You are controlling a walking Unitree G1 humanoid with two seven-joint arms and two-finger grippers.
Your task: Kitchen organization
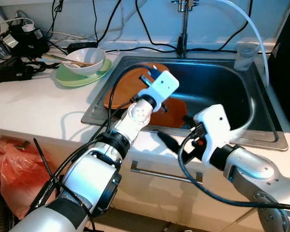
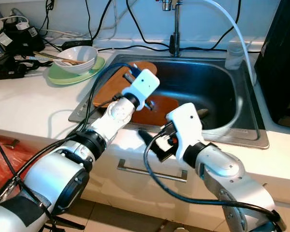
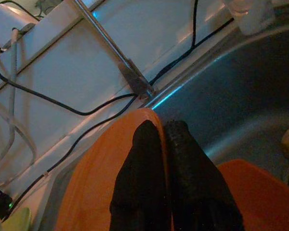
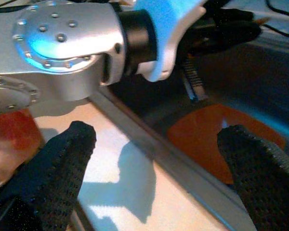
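Left gripper (image 3: 163, 139) reaches forward, jaws pinched together; right gripper (image 4: 156, 154) hangs lower, jaws spread wide.

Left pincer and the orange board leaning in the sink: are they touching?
Touching. The left wrist view shows the left pincer closed over the upper edge of the orange board, one finger on each face, with no gap visible.

The sink (image 1: 261, 111) is brushed metal with a dull sheen, and the tap (image 1: 183, 29) above it is brighter, polished metal. The orange boards (image 1: 128, 87) look like smooth matt plastic. Both pincers' fingers (image 4: 72, 159) have a rough, knitted-looking black texture (clearest in the right wrist view). The bench (image 1: 34, 106) is smooth and white. The bowl (image 1: 87, 62) looks like glossy white ceramic, on a pale green plate (image 1: 70, 79).
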